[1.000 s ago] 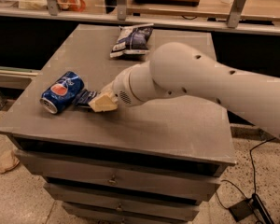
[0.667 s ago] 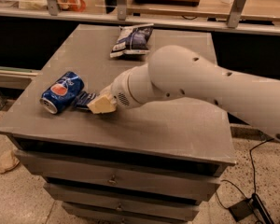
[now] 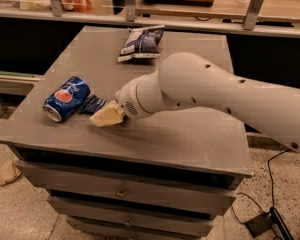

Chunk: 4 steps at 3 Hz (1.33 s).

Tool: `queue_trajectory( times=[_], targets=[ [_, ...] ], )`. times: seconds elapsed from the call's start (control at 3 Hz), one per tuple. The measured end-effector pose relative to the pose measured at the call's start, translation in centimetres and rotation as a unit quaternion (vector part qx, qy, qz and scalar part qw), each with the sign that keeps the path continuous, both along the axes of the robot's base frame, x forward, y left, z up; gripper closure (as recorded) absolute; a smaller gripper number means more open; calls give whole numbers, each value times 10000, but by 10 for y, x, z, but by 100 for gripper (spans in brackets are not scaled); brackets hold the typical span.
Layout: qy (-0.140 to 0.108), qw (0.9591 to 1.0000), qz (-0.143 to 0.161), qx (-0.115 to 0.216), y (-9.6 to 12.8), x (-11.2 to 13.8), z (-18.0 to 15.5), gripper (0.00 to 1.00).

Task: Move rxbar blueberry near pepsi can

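The pepsi can (image 3: 66, 97) lies on its side at the left of the grey cabinet top (image 3: 190, 134). The rxbar blueberry (image 3: 93, 104), a small dark navy wrapper, lies flat right beside the can, touching or nearly touching it. My gripper (image 3: 107, 116), with cream-coloured fingers, sits low over the top at the bar's right end, its tips partly over the wrapper. The white arm reaches in from the right with the wrist in view.
A crinkled blue-and-white chip bag (image 3: 141, 43) lies at the back of the cabinet top. Drawers (image 3: 120, 191) sit below the front edge. A shelf with metal posts (image 3: 253, 6) runs behind. A cable and plug (image 3: 262, 224) lie on the floor at right.
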<state>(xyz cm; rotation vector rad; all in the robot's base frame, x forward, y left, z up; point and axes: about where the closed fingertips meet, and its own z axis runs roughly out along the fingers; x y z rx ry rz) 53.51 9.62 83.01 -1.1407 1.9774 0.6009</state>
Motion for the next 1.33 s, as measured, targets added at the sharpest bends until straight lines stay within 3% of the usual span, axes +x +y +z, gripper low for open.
queue_trajectory(
  times=[0.33,0.67,1.0,1.33],
  targets=[
    [38,9999,-63,80,-3,2,0,0],
    [-178,9986,-421,251,-31,20,12,0],
    [-522,9937,-958,248,-72,39,27,0],
    [-894,9852,-1459,95,-117,54,38,0]
  ],
)
